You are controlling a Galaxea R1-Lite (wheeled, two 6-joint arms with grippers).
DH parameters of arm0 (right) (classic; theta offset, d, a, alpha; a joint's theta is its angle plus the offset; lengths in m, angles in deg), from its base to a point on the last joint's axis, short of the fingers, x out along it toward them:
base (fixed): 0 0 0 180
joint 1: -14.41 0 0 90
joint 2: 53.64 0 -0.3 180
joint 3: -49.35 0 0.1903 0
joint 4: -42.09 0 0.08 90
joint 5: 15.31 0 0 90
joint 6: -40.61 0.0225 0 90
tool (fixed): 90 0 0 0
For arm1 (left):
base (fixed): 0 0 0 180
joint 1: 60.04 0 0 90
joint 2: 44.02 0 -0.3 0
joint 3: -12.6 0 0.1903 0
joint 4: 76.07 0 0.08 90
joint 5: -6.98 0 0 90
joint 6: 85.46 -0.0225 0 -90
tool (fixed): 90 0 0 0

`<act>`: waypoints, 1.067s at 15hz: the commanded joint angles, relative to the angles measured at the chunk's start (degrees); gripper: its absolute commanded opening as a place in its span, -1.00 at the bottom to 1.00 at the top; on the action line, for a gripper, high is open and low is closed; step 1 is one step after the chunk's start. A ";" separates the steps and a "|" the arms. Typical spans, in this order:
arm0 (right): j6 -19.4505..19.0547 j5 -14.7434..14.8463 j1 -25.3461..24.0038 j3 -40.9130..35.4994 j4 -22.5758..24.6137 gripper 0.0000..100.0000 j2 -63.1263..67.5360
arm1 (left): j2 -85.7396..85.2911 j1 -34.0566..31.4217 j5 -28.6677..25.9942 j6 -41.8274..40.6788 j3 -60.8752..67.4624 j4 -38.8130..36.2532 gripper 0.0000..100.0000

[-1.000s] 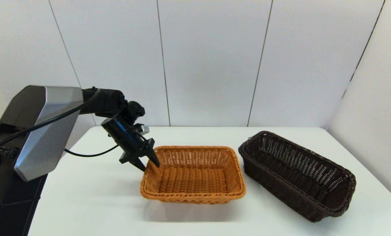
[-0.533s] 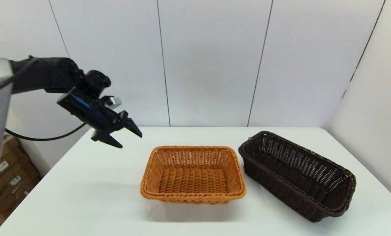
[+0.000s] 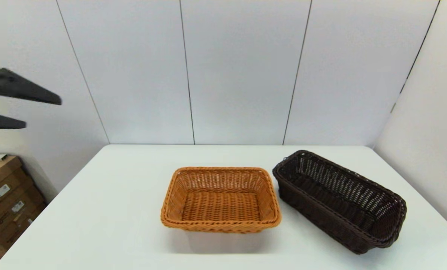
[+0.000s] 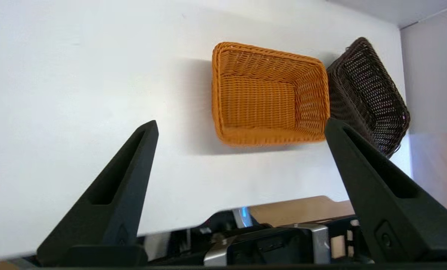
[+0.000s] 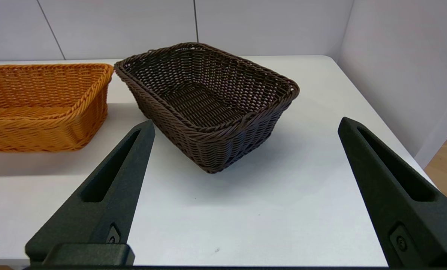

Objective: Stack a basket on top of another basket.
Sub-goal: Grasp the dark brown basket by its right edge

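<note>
The left gripper (image 3: 39,111) shows two long, matte black fingers (image 3: 24,92), wedge-shaped and tapering to blunt points. In the left wrist view each finger (image 4: 114,198) carries a slot-like recess along its inner face, and a small round screw sits near the base of the one at 4 o'clock. The right gripper (image 5: 245,125) has the same black, recessed, tapered fingers (image 5: 107,191), each with a round screw near its base.

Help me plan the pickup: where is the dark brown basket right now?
In the head view the dark brown basket sits on the white table toward the robot's right, angled, just beside the orange-tan basket, with neither gripper holding it.
</note>
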 commanded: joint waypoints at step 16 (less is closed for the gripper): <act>0.03 0.02 0.00 -0.02 0.02 1.00 0.07 | -79.99 8.23 28.55 -8.40 97.13 -61.65 1.00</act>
